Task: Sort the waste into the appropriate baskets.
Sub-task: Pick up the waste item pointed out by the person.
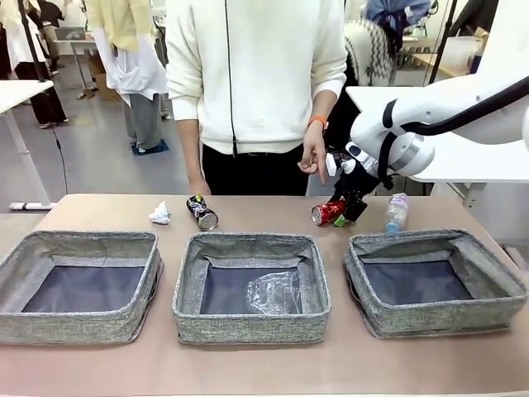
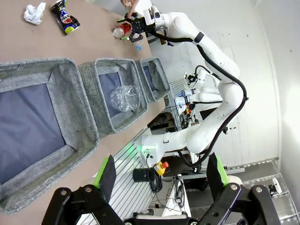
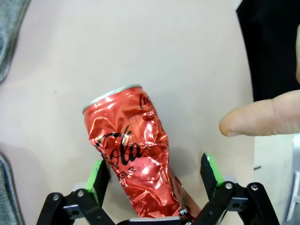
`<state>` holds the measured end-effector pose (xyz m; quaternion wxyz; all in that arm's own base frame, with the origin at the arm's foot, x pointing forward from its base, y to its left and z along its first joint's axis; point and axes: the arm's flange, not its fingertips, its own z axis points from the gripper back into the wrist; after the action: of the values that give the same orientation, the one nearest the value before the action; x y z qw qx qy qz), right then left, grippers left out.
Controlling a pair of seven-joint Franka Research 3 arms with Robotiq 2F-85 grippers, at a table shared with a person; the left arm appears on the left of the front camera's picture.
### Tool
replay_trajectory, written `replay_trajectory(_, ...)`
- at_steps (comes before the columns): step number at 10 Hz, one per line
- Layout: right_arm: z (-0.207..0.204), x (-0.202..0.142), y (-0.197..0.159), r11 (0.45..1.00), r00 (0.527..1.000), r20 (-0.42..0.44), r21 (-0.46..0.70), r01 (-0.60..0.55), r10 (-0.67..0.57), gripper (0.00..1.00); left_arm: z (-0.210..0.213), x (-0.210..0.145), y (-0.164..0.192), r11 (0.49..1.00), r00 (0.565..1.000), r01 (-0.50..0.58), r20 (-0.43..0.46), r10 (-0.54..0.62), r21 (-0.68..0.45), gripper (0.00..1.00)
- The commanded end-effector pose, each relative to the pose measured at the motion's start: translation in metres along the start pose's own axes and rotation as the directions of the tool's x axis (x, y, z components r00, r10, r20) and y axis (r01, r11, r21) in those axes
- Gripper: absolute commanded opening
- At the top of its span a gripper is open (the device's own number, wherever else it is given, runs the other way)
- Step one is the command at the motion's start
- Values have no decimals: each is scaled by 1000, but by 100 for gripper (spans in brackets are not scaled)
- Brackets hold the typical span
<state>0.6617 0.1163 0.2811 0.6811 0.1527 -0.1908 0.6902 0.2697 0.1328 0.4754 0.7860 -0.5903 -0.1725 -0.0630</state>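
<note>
Three baskets (image 1: pixel 248 322) on the bench (image 1: pixel 264 215); one plastic bag (image 1: pixel 273 291) in the middle one. At 12 o'clock: one red can (image 1: pixel 326 213), one dark can (image 1: pixel 202 212), one bottle (image 1: pixel 397 212), one paper wad (image 1: pixel 160 214). Right pincer (image 3: pixel 154 166), released, straddles the red can; left pincer (image 2: pixel 161 164) released.

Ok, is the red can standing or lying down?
Lying on its side: the red can, crumpled, rests on the table between the open fingers of the right gripper.
</note>
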Motion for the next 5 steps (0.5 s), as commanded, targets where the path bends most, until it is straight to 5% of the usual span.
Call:
replay_trajectory(1, 2, 2, -2, 1000, 1000, -12, 10, 26, -26, 100, 0, 0, -2, 1000, 1000, 20, 12, -20, -21, 100)
replay_trajectory(2, 2, 3, -1, 999, 1000, -11, 25, 30, -29, 100, 0, 0, -2, 1000, 1000, 20, 12, -20, -21, 100)
replay_trajectory(3, 4, 2, 0, 999, 1000, -11, 38, 15, -15, 62, 0, 0, -2, 1000, 1000, 20, 12, -20, -21, 100)
replay_trajectory(4, 6, 2, 1, 998, 1000, -14, 66, 18, -18, 40, 0, 0, -2, 1000, 1000, 20, 12, -20, -21, 100)
replay_trajectory(5, 8, 1, 2, 998, 1000, -21, 66, 25, -24, 2, 0, 0, -2, 1000, 1000, 20, 12, -20, -21, 100)
